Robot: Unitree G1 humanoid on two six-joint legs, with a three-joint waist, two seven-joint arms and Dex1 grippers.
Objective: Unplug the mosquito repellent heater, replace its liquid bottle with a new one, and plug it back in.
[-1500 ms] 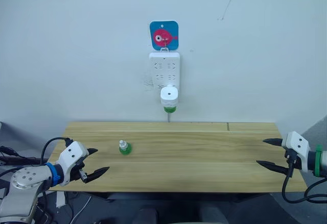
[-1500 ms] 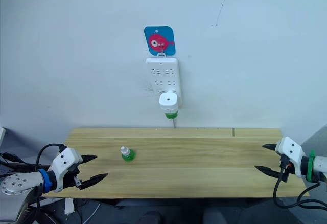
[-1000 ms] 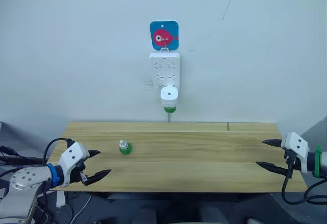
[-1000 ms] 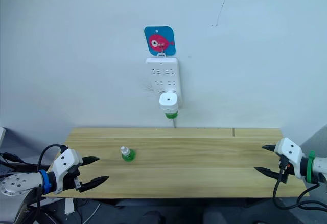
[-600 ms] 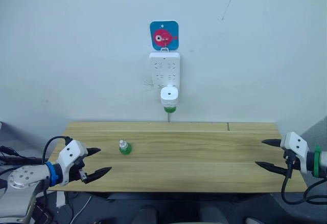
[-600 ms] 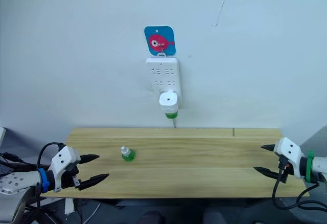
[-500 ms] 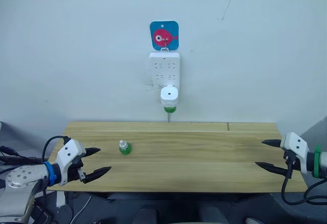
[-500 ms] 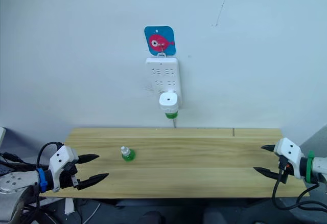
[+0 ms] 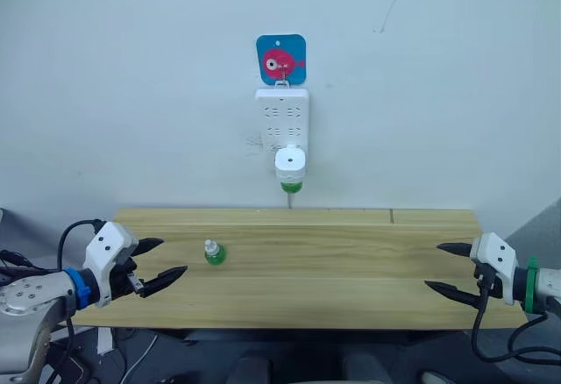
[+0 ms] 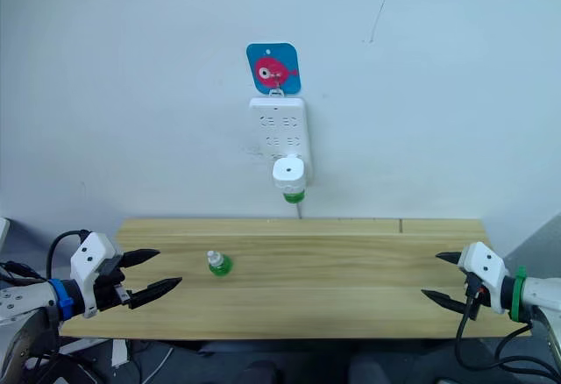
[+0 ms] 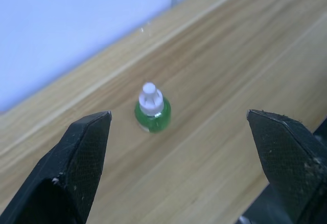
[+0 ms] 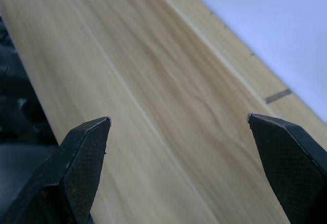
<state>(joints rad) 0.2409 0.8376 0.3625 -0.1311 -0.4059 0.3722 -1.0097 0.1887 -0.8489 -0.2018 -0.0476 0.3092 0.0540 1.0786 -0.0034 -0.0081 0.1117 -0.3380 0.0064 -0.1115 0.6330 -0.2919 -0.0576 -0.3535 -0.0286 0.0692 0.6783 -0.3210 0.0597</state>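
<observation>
The mosquito repellent heater (image 9: 290, 164) was seen plugged into the power strip (image 9: 282, 119) on the far wall, its long axis vertical and its green bottle pointing down. A spare bottle (image 9: 214, 252) stood upright on the table (image 9: 351, 261) (left of centre), presumably staged for the swap. The left gripper (image 9: 163, 259) and right gripper (image 9: 441, 267) were held spread and empty at the near edges, apparently poised to begin.

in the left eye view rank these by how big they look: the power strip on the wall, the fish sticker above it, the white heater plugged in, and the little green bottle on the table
1. power strip
2. fish sticker
3. mosquito repellent heater
4. green bottle, nearer the camera than the wall items, yet it looks smallest
</observation>
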